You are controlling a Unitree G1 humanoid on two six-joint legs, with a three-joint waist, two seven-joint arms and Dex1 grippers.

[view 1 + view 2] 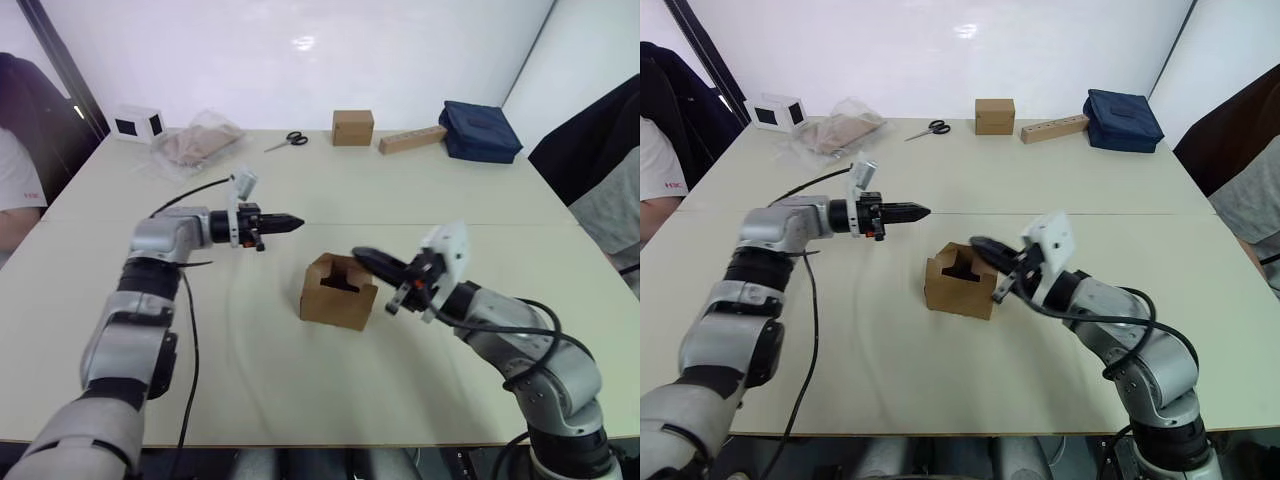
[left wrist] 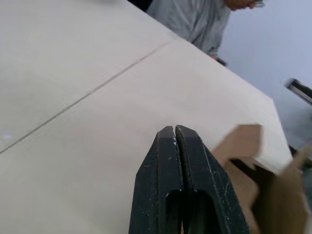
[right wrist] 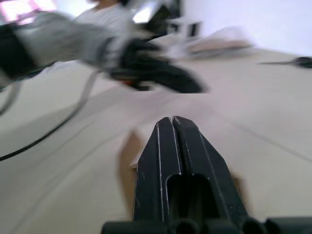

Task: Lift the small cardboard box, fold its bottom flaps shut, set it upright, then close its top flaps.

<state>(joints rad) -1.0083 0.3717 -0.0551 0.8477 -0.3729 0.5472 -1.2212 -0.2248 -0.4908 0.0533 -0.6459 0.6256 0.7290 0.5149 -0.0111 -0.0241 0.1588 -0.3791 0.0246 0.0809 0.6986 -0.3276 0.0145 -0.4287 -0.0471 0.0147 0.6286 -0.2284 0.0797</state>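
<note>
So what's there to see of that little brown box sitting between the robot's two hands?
The small cardboard box is plain brown corrugated card without print. It sits on the pale table, its upper end open, flaps standing up unevenly around a dark inside. The right hand, shut, is at its upper rim; whether they touch is unclear. The left hand, also shut, hovers apart.

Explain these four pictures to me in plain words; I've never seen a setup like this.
This is a two-armed humanoid robot at a table. The two wide pictures come from cameras in its head, looking down over its arms. The other two come from cameras on each wrist, looking along that arm's black fingers.

The left tool is shut and holds nothing, hovering over the table. The right tool is shut too, its tip at the open top of the small cardboard box. At the far edge lie scissors, a smaller cardboard cube, a long tan block and a blue bag.
</note>
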